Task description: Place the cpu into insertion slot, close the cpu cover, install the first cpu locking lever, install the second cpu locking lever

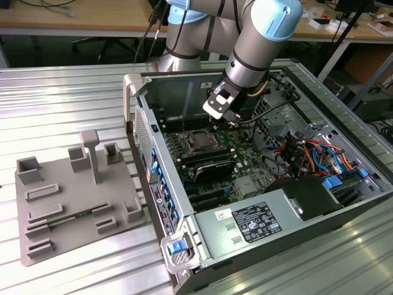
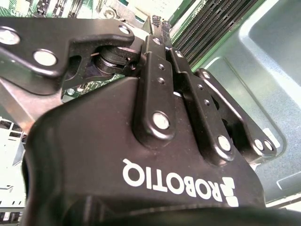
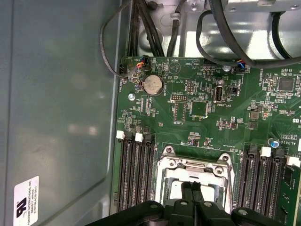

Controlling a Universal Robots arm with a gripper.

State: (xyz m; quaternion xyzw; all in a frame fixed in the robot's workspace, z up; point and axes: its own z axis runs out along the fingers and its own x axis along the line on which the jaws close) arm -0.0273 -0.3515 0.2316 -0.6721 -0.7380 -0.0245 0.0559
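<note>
Cpu cover point(image 3: 195, 165) sits inside case point(image 1: 175, 92) on ribbed table point(image 1: 61, 98).

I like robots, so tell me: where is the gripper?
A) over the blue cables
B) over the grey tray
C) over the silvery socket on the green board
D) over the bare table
C: in the first wrist view the shut gripper hangs right over the silvery socket on the green board.
</note>
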